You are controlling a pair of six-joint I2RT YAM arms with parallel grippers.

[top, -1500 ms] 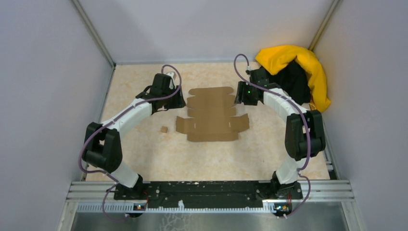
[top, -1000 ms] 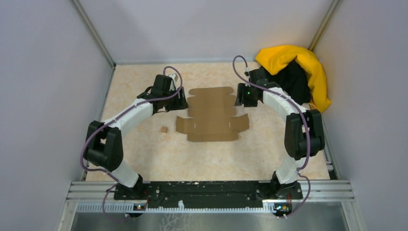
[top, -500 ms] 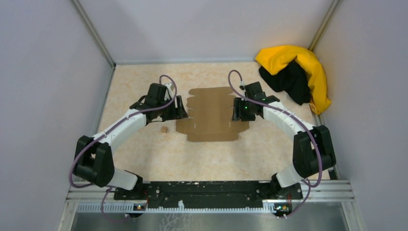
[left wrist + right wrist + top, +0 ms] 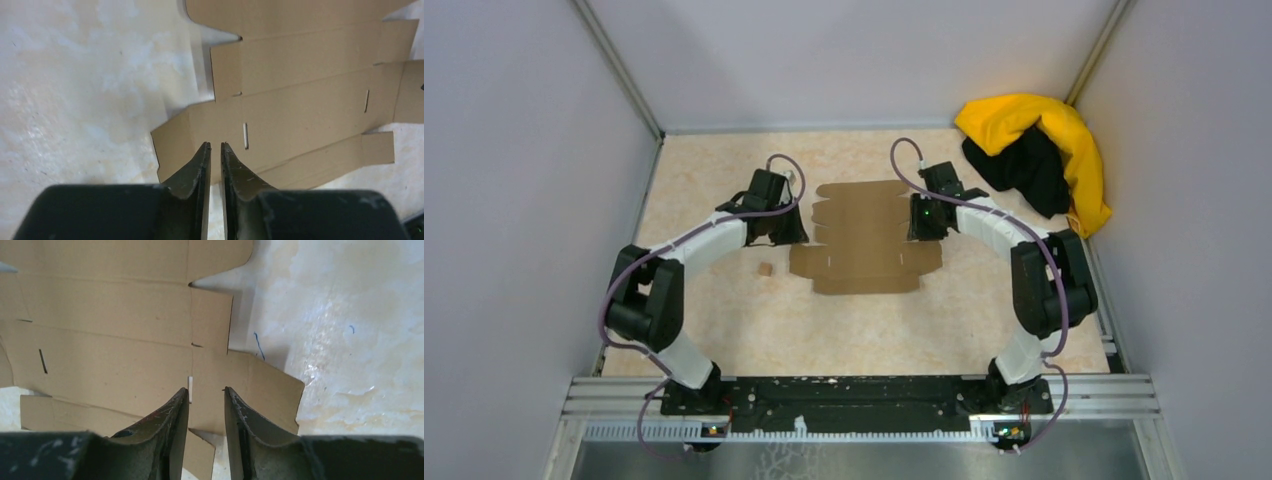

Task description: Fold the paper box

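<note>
The paper box [image 4: 864,235] lies as a flat brown die-cut sheet in the middle of the table, with flaps and slits showing. My left gripper [image 4: 792,232] is at its left edge. In the left wrist view the left gripper [image 4: 215,145] hovers over the left flap of the paper box [image 4: 300,105], jaws nearly together with a thin gap and nothing between them. My right gripper [image 4: 916,228] is at the right edge. In the right wrist view the right gripper [image 4: 206,389] stands open over the right flap of the paper box [image 4: 110,340], beside a slit.
A tiny brown cardboard scrap [image 4: 766,269] lies left of the sheet's near corner. A yellow-and-black cloth heap [image 4: 1034,150] fills the back right corner. Grey walls close in the table on three sides.
Both arms came forward along the sheet's side edges, then their elbows drew back in. The grippers remain at the left and right flaps. Both pairs of jaws have narrowed, the left one more.
</note>
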